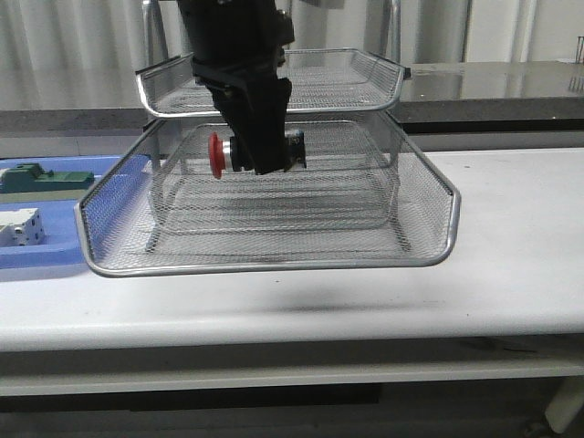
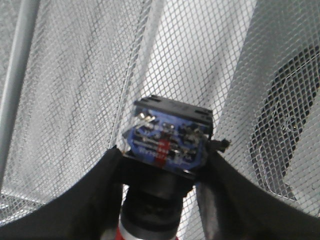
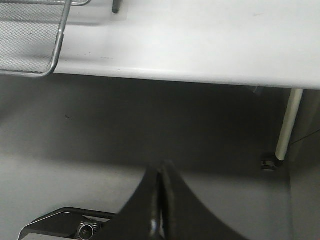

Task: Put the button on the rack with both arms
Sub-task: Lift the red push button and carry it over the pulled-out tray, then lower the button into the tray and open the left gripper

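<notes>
The left pincer (image 1: 265,151) is clamped across the black middle of the button (image 1: 239,153), holding it sideways above the mesh of the rack's (image 1: 274,260) middle tier — red head pointing left, blue block right. Held low like this, it should drop only slightly when released. The right pincer (image 3: 159,200) hangs off the surface (image 3: 200,45) with its fingers pressed together — apparently idle.

White table (image 1: 511,274), grey floor (image 3: 75,135), corrugated wall (image 1: 73,41).
</notes>
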Robot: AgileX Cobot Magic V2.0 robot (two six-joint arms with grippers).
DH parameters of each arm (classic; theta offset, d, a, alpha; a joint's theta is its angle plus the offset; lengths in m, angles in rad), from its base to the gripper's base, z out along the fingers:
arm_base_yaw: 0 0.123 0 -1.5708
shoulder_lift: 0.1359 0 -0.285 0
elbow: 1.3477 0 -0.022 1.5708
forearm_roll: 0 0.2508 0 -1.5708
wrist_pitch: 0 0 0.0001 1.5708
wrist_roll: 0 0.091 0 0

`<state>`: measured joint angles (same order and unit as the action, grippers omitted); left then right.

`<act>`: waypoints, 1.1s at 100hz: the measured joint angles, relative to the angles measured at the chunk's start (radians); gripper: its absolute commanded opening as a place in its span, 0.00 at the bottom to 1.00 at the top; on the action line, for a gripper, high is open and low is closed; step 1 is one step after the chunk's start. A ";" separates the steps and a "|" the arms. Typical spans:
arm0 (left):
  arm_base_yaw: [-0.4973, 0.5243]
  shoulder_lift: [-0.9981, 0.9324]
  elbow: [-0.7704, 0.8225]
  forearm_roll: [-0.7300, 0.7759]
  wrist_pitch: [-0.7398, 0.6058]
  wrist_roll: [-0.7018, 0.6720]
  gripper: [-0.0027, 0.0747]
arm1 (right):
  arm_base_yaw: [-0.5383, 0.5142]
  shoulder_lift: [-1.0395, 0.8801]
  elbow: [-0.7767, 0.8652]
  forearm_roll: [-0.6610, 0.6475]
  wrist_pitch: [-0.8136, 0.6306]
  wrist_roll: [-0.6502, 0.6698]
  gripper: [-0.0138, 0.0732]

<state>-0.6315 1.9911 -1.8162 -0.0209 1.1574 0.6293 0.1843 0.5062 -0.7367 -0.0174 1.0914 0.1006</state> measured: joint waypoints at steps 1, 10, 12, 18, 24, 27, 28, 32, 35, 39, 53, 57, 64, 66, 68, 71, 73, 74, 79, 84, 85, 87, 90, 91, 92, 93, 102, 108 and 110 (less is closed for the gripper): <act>0.000 0.000 0.000 0.000 0.000 0.000 0.16 | 0.000 0.000 0.000 0.000 0.000 0.000 0.08; 0.000 0.018 0.000 -0.005 0.002 0.000 0.16 | 0.000 0.000 0.000 0.000 0.000 0.000 0.08; 0.000 0.020 0.000 -0.006 0.002 0.000 0.17 | 0.000 0.000 0.000 0.000 0.000 0.000 0.08; 0.000 0.028 0.000 -0.009 0.002 0.000 0.21 | 0.000 0.000 0.000 0.000 0.000 0.000 0.08; 0.000 0.030 0.000 -0.009 0.002 0.000 0.28 | 0.000 0.000 0.000 0.000 0.000 0.000 0.08; 0.000 0.030 0.000 -0.009 0.002 0.000 0.32 | 0.000 0.000 0.000 0.000 0.000 0.000 0.08; 0.000 0.030 0.000 -0.009 0.002 0.000 0.34 | 0.000 0.000 0.000 0.000 0.000 0.000 0.08; 0.000 0.030 0.000 -0.011 0.002 0.000 0.39 | 0.000 0.000 0.000 0.000 0.000 0.000 0.08; 0.000 0.030 0.000 -0.011 0.002 0.000 0.45 | 0.000 0.000 0.000 0.000 0.000 0.000 0.08; 0.000 0.030 0.000 -0.011 0.002 0.000 0.49 | 0.000 0.000 0.000 0.000 0.000 0.000 0.08; 0.000 0.030 0.000 -0.011 0.002 0.000 0.56 | 0.000 0.000 0.000 0.000 0.000 0.000 0.08; 0.000 0.030 0.000 -0.011 0.002 0.000 0.56 | 0.000 0.000 0.000 0.000 0.000 0.000 0.08; 0.000 0.030 0.000 -0.013 0.002 0.000 0.56 | 0.000 0.000 0.000 0.000 0.000 0.000 0.08; 0.000 0.030 0.000 -0.012 0.004 0.000 0.56 | 0.000 0.000 0.000 0.000 0.000 0.000 0.08; 0.000 0.030 0.000 -0.013 0.006 0.000 0.56 | 0.000 0.000 0.000 0.000 0.000 0.000 0.08; 0.000 0.030 -0.002 -0.017 0.009 0.000 0.56 | 0.000 0.000 0.000 0.000 0.000 0.000 0.08; 0.000 0.030 -0.005 -0.018 0.014 0.000 0.56 | 0.000 0.000 0.000 0.000 0.000 0.000 0.08; 0.000 0.030 -0.007 -0.019 0.016 0.000 0.56 | 0.000 0.000 0.000 0.000 0.000 0.000 0.08; 0.000 0.030 -0.019 -0.027 0.031 0.000 0.56 | 0.000 0.000 0.000 0.000 0.000 0.000 0.08; 0.000 0.030 -0.034 -0.033 0.049 0.000 0.56 | 0.000 0.000 0.000 0.000 0.000 0.000 0.08; 0.000 0.030 -0.038 -0.035 0.051 0.000 0.56 | 0.000 0.000 0.000 0.000 0.000 0.000 0.08; 0.000 0.030 -0.044 -0.035 0.056 -0.002 0.56 | 0.000 0.000 0.000 0.000 0.000 0.000 0.08; 0.000 0.030 -0.053 -0.038 0.063 -0.008 0.56 | 0.000 0.000 0.000 0.000 0.000 0.000 0.08; 0.000 0.030 -0.055 -0.040 0.066 -0.010 0.56 | 0.000 0.000 0.000 0.000 0.000 0.000 0.08; 0.000 0.030 -0.059 -0.039 0.066 -0.012 0.56 | 0.000 0.000 0.000 0.000 0.000 0.000 0.08; 0.000 0.030 -0.062 -0.039 0.068 -0.015 0.56 | 0.000 0.000 0.000 0.000 0.000 0.000 0.08; 0.000 0.030 -0.092 -0.042 0.074 -0.050 0.56 | 0.000 0.000 0.000 0.000 0.000 0.000 0.08; -0.002 0.025 -0.100 -0.044 0.074 -0.067 0.56 | 0.000 0.000 0.000 0.000 0.000 0.000 0.08; -0.002 0.023 -0.100 -0.044 0.077 -0.071 0.56 | 0.000 0.000 0.000 0.000 0.000 0.000 0.08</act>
<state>-0.6330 2.0142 -1.9162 -0.0650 1.2340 0.5578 0.1843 0.5062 -0.7367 -0.0174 1.0914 0.1006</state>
